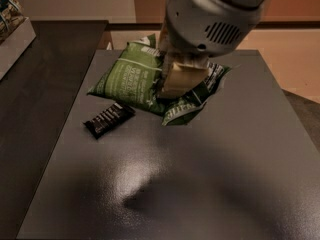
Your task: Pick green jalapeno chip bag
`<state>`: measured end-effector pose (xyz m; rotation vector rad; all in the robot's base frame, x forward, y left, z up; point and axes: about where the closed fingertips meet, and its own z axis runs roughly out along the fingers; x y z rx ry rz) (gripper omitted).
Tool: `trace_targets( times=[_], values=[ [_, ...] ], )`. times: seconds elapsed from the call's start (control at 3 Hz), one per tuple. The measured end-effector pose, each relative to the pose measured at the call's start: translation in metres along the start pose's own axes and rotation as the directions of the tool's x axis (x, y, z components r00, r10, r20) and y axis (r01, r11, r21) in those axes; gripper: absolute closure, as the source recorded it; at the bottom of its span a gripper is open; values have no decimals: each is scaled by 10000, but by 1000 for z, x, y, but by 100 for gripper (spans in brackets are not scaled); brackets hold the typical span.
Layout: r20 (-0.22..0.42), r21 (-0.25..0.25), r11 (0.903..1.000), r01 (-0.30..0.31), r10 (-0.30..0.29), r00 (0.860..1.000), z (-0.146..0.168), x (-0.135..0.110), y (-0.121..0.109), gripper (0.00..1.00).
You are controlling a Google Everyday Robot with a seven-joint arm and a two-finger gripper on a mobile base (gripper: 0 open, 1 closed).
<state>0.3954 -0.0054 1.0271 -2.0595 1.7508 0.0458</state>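
Note:
The green jalapeno chip bag (129,76) is a crinkly green foil bag with white print. It hangs crumpled in the air above the dark grey table (225,174), and its shadow falls on the table below. My gripper (176,83) comes down from the top of the camera view and its beige fingers (182,79) are shut on the bag's middle. The bag's right side is folded down under the wrist.
A small black wrapped bar (109,119) lies on the table, below and left of the bag. A lower dark surface (40,84) runs along the left, with a white box (12,29) at the top left corner.

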Motion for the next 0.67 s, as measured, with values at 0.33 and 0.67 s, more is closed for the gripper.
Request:
trace_targets(
  times=[0.33,0.67],
  values=[
    [72,348,9993,151,-154,9999,-17,-9,0,100],
    [72,349,9993,152,-155,9999,-18,-9,0,100]
  ],
)
